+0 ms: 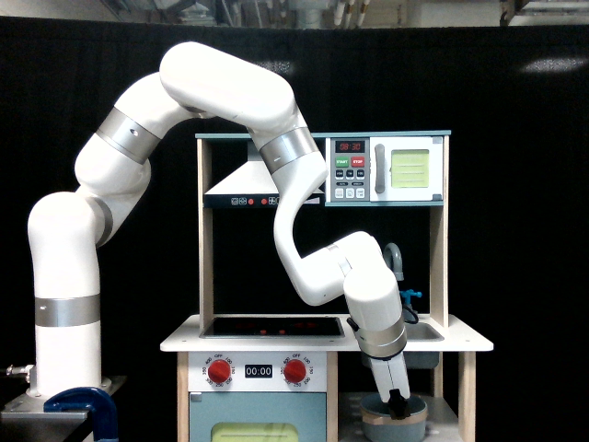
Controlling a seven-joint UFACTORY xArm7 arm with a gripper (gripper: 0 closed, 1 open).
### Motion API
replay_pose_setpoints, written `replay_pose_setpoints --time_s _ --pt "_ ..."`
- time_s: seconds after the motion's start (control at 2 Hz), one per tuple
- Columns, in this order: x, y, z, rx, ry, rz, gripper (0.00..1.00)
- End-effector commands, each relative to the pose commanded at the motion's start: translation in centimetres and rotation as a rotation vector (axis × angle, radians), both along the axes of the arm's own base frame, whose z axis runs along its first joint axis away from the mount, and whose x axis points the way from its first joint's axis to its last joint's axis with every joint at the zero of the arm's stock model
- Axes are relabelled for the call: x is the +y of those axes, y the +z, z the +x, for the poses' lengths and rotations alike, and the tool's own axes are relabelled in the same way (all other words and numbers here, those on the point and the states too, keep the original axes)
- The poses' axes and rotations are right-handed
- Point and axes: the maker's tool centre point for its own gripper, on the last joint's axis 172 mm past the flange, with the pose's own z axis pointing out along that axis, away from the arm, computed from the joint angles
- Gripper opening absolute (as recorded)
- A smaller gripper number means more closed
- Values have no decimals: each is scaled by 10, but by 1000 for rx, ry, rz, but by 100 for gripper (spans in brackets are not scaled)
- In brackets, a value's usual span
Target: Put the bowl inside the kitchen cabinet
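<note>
So the bowl is already sitting down in the cabinet under the sink, on the shelf. The claw hangs tilted above it, tips dipping at the rim. It's not gripping, but can't tell if it's open, too small and dark.

Grey-blue bowl upright inside kitchen cabinet
</note>
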Motion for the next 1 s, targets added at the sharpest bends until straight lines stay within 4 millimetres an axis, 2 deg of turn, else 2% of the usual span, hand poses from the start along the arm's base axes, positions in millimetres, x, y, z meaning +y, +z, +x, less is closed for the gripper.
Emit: replay_pose_setpoints --time_s 0.5,1.0 --pt "-95 135 -89 0 0 0 100" --pt "-141 183 -145 0 0 0 100"
